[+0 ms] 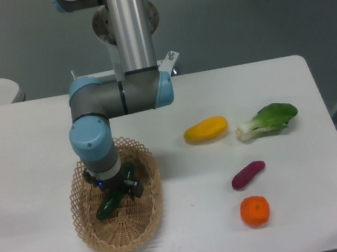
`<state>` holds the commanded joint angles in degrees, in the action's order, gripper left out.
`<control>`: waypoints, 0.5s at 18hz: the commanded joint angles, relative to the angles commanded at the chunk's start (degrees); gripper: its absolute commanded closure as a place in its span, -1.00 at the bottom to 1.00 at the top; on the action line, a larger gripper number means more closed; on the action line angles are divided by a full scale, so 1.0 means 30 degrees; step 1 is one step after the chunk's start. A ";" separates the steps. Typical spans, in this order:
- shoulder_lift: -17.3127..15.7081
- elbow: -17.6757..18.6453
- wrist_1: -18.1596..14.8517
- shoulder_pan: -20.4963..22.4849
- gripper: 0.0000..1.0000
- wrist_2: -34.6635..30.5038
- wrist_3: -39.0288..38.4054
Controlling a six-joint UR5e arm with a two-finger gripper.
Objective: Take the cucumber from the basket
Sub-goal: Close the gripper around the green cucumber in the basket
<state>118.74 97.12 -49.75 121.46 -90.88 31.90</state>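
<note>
1. A UR5e arm is reaching down into the basket (89, 229) at the lower left of the frame, its gripper (114, 192) sitting low over the wicker floor
2. The cucumber (109, 205) is lying inside the basket, slanting from lower left to upper right, its middle disappearing under the gripper body while its darker lower end is showing clear against the weave
3. The wrist housing is covering the fingertips, so whether the jaws are spread around the cucumber or already pressing on it cannot be told from this angle; nothing is visibly lifted
4. The step in hand is looking like the grasp itself: the fingers should be straddling the slender body across its width, not along it, and closing near the covered middle rather than at the very tip
5. A smooth, curved skin is likely to slip, so a firm squeeze before any lift seems wise, then a straight rise to keep the lower end from catching the open lattice rim
6. The mango (205, 129), bok choy (268, 119), sweet potato (248, 174) and orange (254, 211) are lying well apart on the table (24, 142), to the right of the frame, out of the way
</note>
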 joint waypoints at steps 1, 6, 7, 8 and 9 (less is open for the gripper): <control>0.0000 -0.0029 -0.0029 0.0000 0.36 -0.0029 0.0000; -0.0146 -0.0175 -0.0029 0.0117 0.63 0.0000 0.0030; -0.0147 -0.0350 -0.0058 0.0146 0.63 0.0000 0.0058; -0.0176 -0.0584 -0.0117 0.0175 0.63 -0.0029 0.0059; -0.0205 -0.0934 -0.0262 0.0205 0.63 0.0000 0.0117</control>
<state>118.13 94.32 -50.53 122.08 -90.88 32.25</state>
